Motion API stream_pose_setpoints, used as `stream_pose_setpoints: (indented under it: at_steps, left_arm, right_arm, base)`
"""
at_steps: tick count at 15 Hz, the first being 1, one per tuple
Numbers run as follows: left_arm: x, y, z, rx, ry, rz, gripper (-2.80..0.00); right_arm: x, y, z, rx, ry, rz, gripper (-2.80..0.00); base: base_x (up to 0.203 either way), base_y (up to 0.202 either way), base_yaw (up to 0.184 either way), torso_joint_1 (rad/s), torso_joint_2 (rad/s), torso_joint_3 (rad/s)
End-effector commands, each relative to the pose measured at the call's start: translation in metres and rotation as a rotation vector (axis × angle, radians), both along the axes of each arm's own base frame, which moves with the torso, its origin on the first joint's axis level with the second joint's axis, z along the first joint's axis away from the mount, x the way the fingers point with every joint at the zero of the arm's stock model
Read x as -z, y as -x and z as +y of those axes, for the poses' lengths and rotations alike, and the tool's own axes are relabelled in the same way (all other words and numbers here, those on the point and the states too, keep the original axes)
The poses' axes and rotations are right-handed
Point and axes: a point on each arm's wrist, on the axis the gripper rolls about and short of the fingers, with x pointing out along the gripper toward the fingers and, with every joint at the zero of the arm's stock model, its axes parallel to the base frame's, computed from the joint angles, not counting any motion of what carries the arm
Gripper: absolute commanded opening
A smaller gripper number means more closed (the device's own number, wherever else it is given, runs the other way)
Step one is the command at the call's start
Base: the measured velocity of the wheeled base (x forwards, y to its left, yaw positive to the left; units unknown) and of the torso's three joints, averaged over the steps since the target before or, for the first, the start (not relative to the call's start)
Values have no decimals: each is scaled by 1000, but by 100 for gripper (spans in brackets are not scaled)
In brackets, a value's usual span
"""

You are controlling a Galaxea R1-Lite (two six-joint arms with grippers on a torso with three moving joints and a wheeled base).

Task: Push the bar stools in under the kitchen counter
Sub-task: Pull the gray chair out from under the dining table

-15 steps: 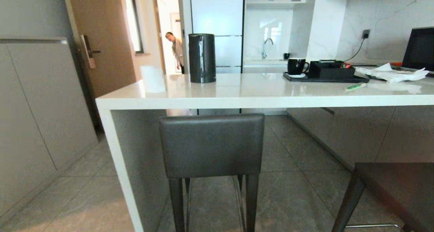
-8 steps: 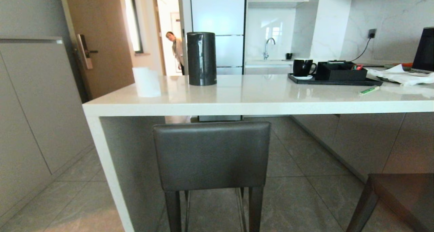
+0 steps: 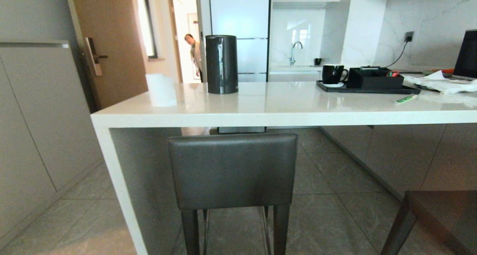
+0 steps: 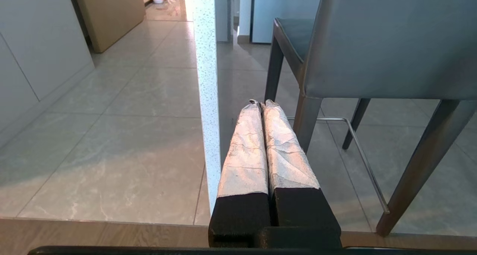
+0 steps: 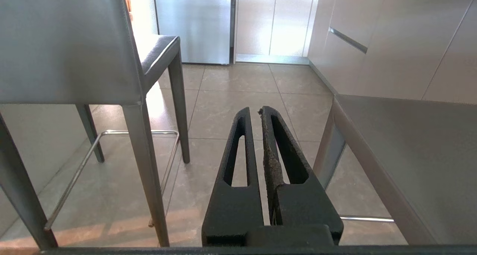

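1. The kitchen counter [image 3: 283, 109] runs across the room, a glossy white slab with a thick edge and a white end panel [image 3: 119, 184] dropping to the grey tiled floor [image 3: 335, 217] at its left end
2. 1 bar stool [image 3: 233, 171] stands right at the counter's near edge by that end panel, its dark grey backrest facing the robot, the top of it just below the slab; its seat reaches in under the counter
3. The 2nd bar stool [image 3: 443, 214] is off to the right and nearer, only a corner of its dark seat and 1 leg showing, well out from the counter
4. On the counter sit a tall black cylinder [image 3: 221, 64], a black tray [image 3: 367, 89] carrying a black mug [image 3: 332, 74], and a white roll [image 3: 161, 90]
5. The left gripper [image 4: 261, 104] hangs low beside the end panel, its wrapped fingers pressed together on nothing
6. The right gripper [image 5: 252, 113] hangs low between the 2 stools, its black fingers clenched and empty
7. A person [image 3: 193, 57] stands in the far doorway
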Motion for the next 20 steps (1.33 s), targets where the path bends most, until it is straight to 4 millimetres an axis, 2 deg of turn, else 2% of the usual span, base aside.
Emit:
stream_pose_setpoints:
  at_steps: [1,20]
  left_arm:
    - [0,0,0,-1,0,2,-280]
    - [0,0,0,-1,-3,2,-280]
  right_arm:
    - [0,0,0,-1,0,0,-280]
    - [0,0,0,14,-23,0,-280]
  base:
    - [0,0,0,0,0,0]
    - [0,0,0,0,0,0]
